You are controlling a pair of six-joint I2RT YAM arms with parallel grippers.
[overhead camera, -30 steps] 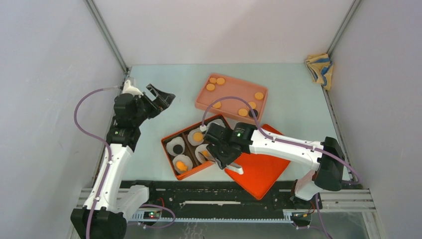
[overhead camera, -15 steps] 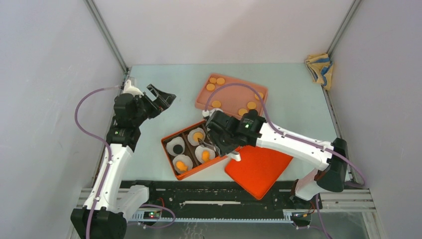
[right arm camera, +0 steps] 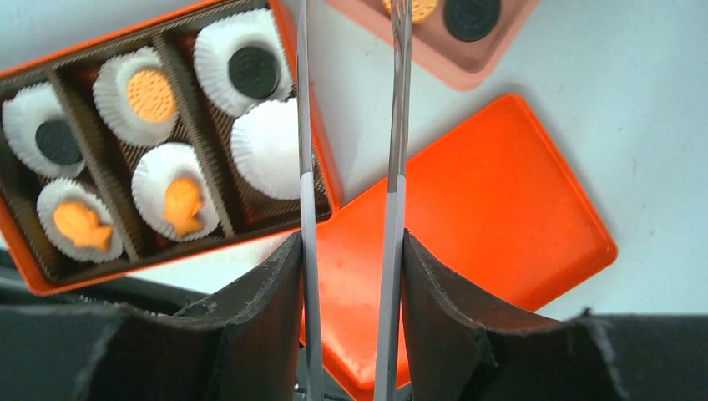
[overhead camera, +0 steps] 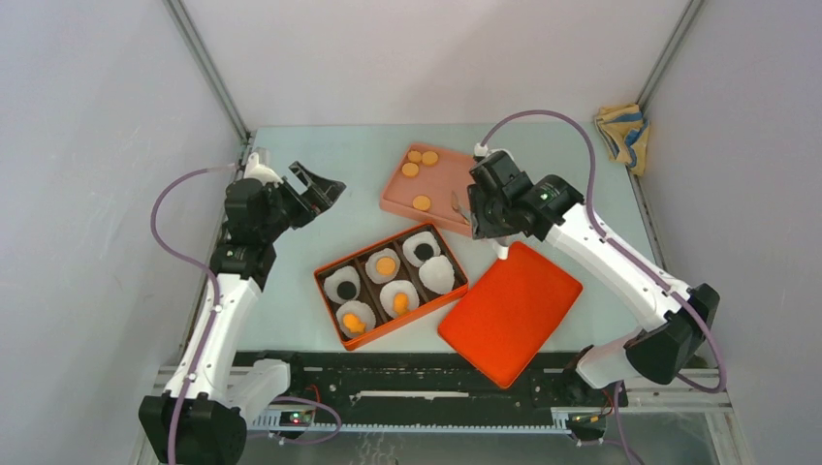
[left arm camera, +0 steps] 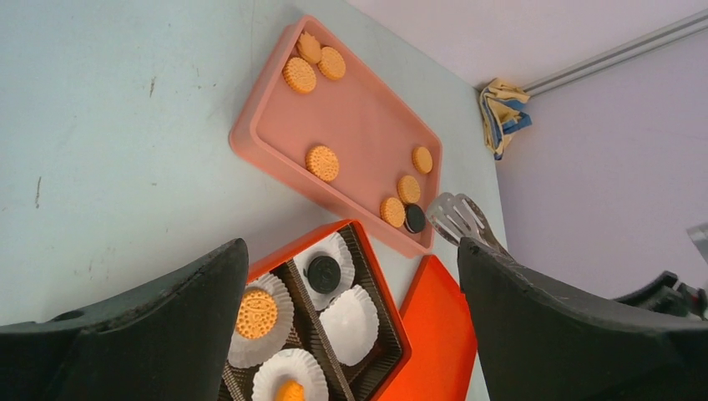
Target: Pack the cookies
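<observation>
If the right gripper (right arm camera: 351,251) squeezes its spread tongs (right arm camera: 305,125) off-centre, the black cookie (right arm camera: 472,17) at top right could skid away.

Pale grey walls (overhead camera: 436,58) enclose a light blue-green table (overhead camera: 330,165).

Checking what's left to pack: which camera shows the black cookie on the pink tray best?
Left wrist: the black cookie lies whole in a corner of the pink tray. Right wrist cuts it at the top edge; in top external the right gripper covers it.

Right claw (right arm camera: 349,284) (with tongs (left arm camera: 457,217)) to tray (overhead camera: 456,174)
</observation>
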